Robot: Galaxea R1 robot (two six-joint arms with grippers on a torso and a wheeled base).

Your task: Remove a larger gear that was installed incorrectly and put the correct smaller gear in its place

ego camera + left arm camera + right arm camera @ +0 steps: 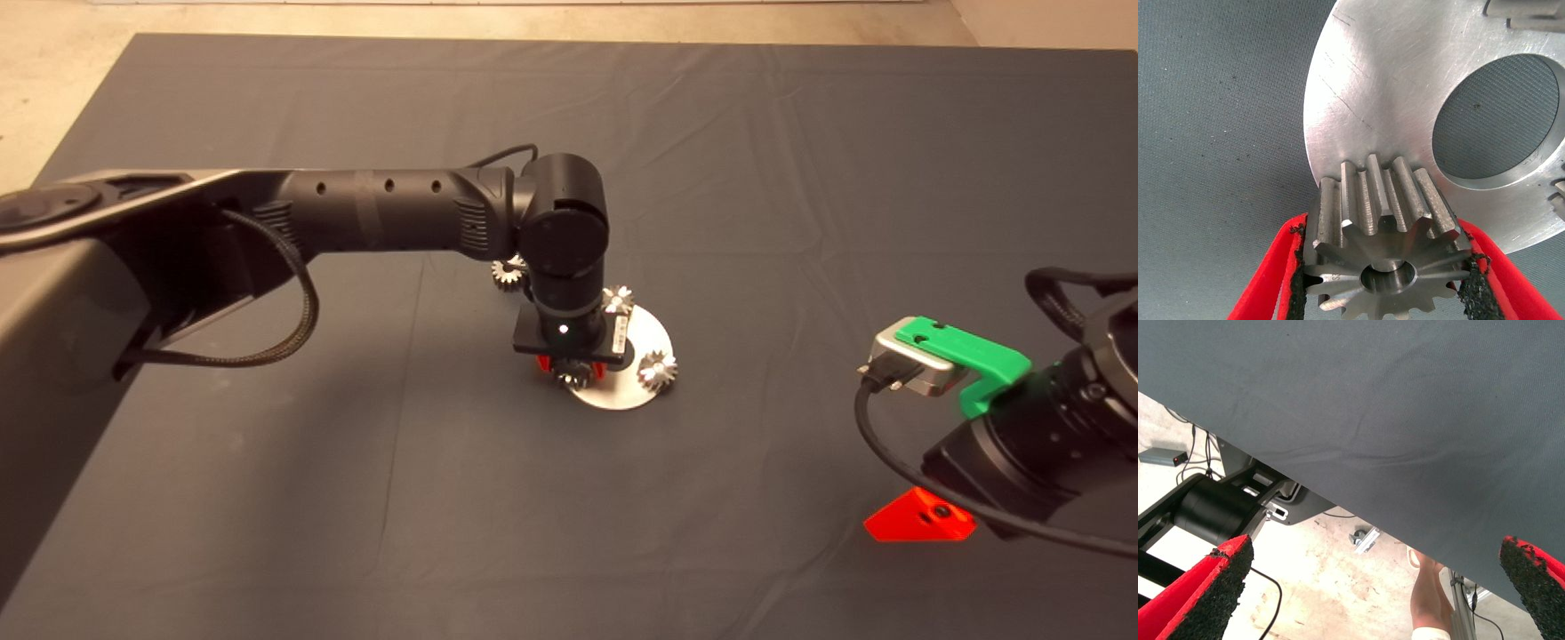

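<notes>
My left gripper (569,366) hangs straight down over the near-left edge of the round silver plate (647,333). It is shut on the larger gear (1381,253), a silver toothed gear with a round centre hole held between both black pads at the plate's rim (1358,87). The smaller gear (507,271), duller and more compact, lies on the mat just behind the left arm, partly hidden by it. Parked at the right edge, my right gripper (925,517) is open with nothing between its fingers (1211,587).
Two more shiny gears (658,369) (618,298) stand on the plate around its large centre hole (1498,120). The right wrist view shows the mat's edge, floor cables, a robot base and a person's leg (1431,593).
</notes>
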